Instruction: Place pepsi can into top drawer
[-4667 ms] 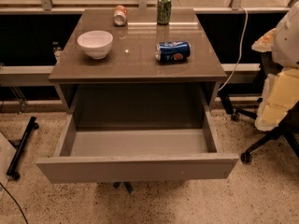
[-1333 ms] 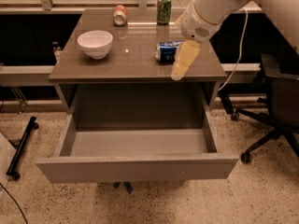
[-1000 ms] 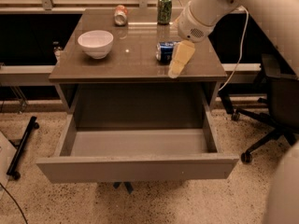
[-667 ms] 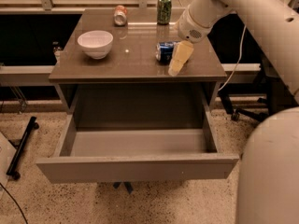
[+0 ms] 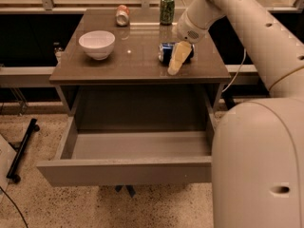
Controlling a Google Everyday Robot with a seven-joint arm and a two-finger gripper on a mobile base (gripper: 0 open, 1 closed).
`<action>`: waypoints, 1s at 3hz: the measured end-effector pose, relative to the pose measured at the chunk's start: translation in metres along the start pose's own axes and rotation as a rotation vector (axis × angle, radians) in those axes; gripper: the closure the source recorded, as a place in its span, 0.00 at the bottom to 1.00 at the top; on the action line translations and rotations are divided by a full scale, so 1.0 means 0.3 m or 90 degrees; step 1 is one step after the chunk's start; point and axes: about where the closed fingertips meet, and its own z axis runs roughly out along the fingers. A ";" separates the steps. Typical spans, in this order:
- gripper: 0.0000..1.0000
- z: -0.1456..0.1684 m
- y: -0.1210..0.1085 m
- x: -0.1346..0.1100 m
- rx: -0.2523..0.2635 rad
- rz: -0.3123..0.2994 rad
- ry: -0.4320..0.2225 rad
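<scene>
The blue pepsi can lies on its side on the grey table top, right of the middle. My gripper hangs from the white arm right over the can and covers most of it; its cream fingers point down toward the table's front edge. The top drawer stands pulled out below the table top, and nothing shows inside it.
A white bowl sits on the table's left. A green can stands at the back, and an orange-and-silver can lies at the back left. My arm's large white body fills the lower right. A black stand lies on the floor left.
The arm swung in from the right and came down over the pepsi can. Over the last second the gripper edged slightly left and lower. The can has not moved.
</scene>
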 end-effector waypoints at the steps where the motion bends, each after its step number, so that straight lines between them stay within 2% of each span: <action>1: 0.00 0.066 -0.023 0.021 -0.021 0.009 -0.003; 2: 0.15 0.093 -0.027 0.084 -0.037 0.022 0.010; 3: 0.38 0.077 -0.024 0.138 -0.040 0.027 0.022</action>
